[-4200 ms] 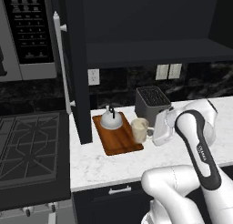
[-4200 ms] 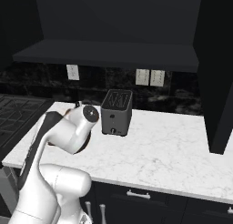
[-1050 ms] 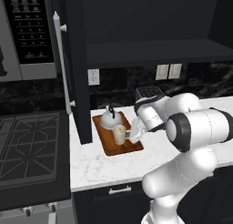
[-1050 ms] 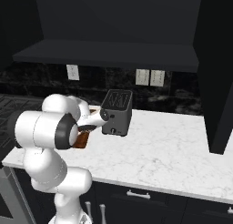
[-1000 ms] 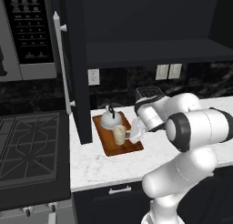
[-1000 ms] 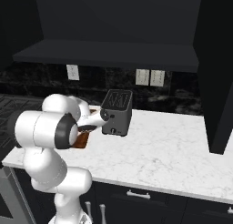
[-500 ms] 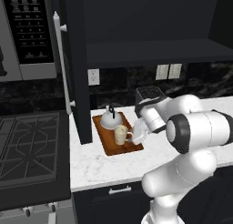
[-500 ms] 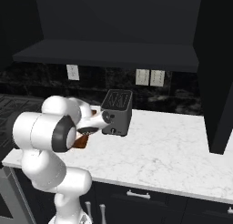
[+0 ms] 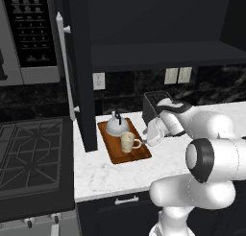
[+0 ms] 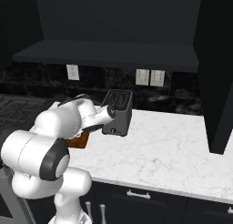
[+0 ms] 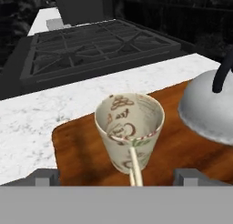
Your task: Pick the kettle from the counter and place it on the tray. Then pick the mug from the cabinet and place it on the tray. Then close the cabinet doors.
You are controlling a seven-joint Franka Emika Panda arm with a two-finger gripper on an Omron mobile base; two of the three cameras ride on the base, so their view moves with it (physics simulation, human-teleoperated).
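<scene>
The cream patterned mug [image 11: 129, 129] stands upright on the reddish-brown tray [image 11: 77, 143], handle toward the hand. My gripper [image 11: 117, 177] is open, its two tips low on either side of the mug and apart from it. The silver kettle [image 11: 209, 104] sits on the tray beside the mug. From the left base view, the kettle [image 9: 116, 126] is at the tray's [image 9: 111, 153] back, the mug [image 9: 128, 141] in front, and the gripper [image 9: 144, 140] just right of the mug. The cabinet [image 9: 158, 55] is open, its left door [image 9: 81, 72] swung out.
A boxy toaster [image 9: 154, 101] stands behind my arm on the marble counter [image 9: 110, 175]. The black stovetop [image 9: 29, 153] lies left of the counter, under the microwave [image 9: 29, 33]. The right cabinet door [image 10: 218, 73] hangs open over the counter's right end.
The jaws have opened and let go of the mug, which now stands on the tray. The hand has drawn back a little to the right.
</scene>
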